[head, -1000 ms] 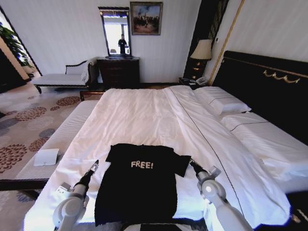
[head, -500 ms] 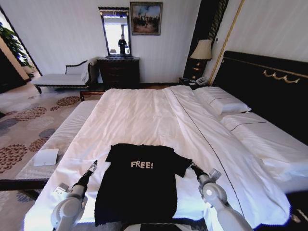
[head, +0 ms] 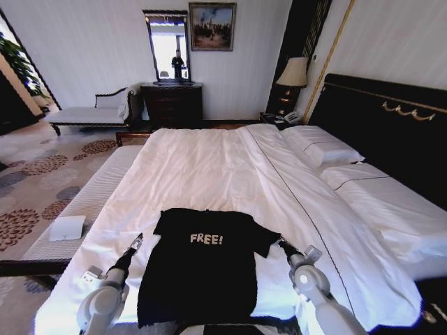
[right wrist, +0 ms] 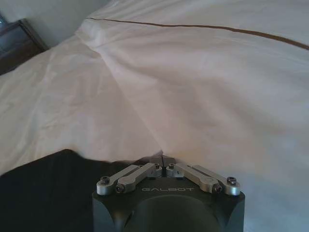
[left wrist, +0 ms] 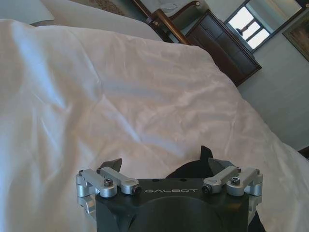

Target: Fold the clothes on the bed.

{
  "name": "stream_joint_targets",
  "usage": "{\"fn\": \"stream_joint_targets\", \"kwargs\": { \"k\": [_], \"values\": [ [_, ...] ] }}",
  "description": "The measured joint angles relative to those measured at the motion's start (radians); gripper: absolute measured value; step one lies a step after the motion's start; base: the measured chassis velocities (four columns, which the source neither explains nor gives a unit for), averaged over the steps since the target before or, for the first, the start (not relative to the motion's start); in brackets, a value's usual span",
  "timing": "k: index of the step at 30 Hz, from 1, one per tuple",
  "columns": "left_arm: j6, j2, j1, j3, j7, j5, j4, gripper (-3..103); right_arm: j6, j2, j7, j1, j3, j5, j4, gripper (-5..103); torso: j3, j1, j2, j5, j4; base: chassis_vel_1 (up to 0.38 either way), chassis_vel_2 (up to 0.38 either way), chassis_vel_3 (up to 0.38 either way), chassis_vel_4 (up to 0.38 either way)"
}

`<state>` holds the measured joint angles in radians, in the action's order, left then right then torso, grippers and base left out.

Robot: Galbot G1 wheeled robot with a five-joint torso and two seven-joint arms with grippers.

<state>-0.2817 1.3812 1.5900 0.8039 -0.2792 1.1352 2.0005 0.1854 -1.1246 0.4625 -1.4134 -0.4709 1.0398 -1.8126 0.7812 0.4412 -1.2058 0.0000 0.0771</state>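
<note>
With the black cotton "FREE!" T-shirt (head: 202, 269) flat on the white-sheeted bed (head: 209, 167), left end effector (head: 137, 241) apart, right end effector (head: 281, 242) together, folding seems just beginning; gripping a sleeve likely follows.

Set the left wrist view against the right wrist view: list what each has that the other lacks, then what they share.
Left wrist, not right: the left end effector, open, plus a mirror and a chaise.
Right wrist, not left: the right end effector, shut, and a brown seam across the bedding.
Both: the black T-shirt by the fingertips, and the white bed.
</note>
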Motion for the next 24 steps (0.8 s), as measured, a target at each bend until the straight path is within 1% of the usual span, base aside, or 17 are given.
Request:
{"fn": "stream_joint_targets", "kwargs": {
  "k": [4, 6, 8, 12, 13, 15, 18, 19, 20, 21, 22, 24],
  "values": [
    [0.001, 0.002, 0.001, -0.001, -0.001, 0.0, 0.0, 100, 0.004, -0.002, 0.021, -0.001, 0.0, -0.002, 0.0, -1, 0.0, 0.0, 0.0, 0.0, 0.0, 0.0, 0.0, 0.0, 0.0],
    [0.002, 0.002, 0.002, -0.001, -0.001, 0.0, -0.001, 100, 0.005, -0.005, 0.031, -0.002, 0.0, -0.006, -0.003, 8, 0.0, 0.0, 0.0, -0.0001, 0.0, 0.0, 0.0, 0.0, 0.0],
    [0.002, 0.002, 0.003, -0.001, -0.001, -0.001, -0.001, 100, 0.005, -0.007, 0.035, -0.003, 0.0, -0.009, -0.005, 8, 0.0, 0.0, 0.0, 0.0, 0.0, 0.0, 0.0, 0.0, 0.0],
    [0.003, 0.002, 0.005, -0.001, -0.001, -0.001, -0.001, 100, 0.006, -0.019, 0.06, -0.029, 0.003, -0.013, -0.038, 29, 0.0, 0.0, 0.0, 0.0, -0.0001, 0.0, 0.0, 0.0, 0.0],
    [0.004, 0.002, 0.005, -0.001, -0.001, -0.002, -0.002, 100, 0.012, -0.024, 0.063, -0.053, 0.005, 0.0, -0.068, 35, 0.0, 0.0, 0.0, -0.0002, 0.0, 0.0, 0.0, 0.0, 0.0],
    [0.004, 0.002, 0.006, -0.001, -0.001, -0.002, -0.002, 100, 0.015, -0.027, 0.063, -0.06, 0.005, 0.005, -0.077, 35, 0.0, 0.0, 0.0, -0.0002, 0.0001, 0.0, 0.0, 0.0, 0.0],
    [0.005, 0.002, 0.006, -0.002, -0.001, -0.004, -0.007, 100, 0.039, -0.067, 0.071, -0.113, 0.017, 0.047, -0.145, 51, 0.0, 0.0, 0.0, -0.0002, 0.0, 0.0, 0.0, 0.0, 0.0],
    [0.005, 0.002, 0.006, -0.002, -0.001, -0.004, -0.007, 100, 0.039, -0.067, 0.071, -0.113, 0.017, 0.047, -0.145, 51, 0.0, 0.0, 0.0, -0.0002, 0.0, 0.0, 0.0, 0.0, 0.0],
    [0.006, 0.003, 0.006, -0.003, -0.001, -0.005, -0.007, 100, 0.042, -0.082, 0.073, -0.122, 0.023, 0.049, -0.151, 56, 0.0, 0.0, 0.0, -0.0002, 0.0, 0.0, 0.0, 0.0, 0.0],
    [0.006, 0.004, 0.006, -0.005, -0.001, -0.006, -0.007, 100, 0.043, -0.093, 0.073, -0.127, 0.026, 0.049, -0.152, 56, 0.0, 0.0, 0.0, -0.0002, 0.0, 0.0, 0.0, 0.0, 0.0],
    [0.007, 0.005, 0.006, -0.006, -0.001, -0.008, -0.007, 100, 0.044, -0.111, 0.073, -0.134, 0.032, 0.046, -0.149, 67, 0.0, 0.0, 0.0, -0.0002, 0.0, 0.0, 0.0, 0.0, 0.0],
    [0.007, 0.006, 0.007, -0.006, -0.001, -0.008, -0.007, 100, 0.044, -0.117, 0.074, -0.136, 0.033, 0.045, -0.147, 67, 0.0, 0.0, 0.0, -0.0002, 0.0, 0.0, 0.0, 0.0, 0.0]
  ]
}}
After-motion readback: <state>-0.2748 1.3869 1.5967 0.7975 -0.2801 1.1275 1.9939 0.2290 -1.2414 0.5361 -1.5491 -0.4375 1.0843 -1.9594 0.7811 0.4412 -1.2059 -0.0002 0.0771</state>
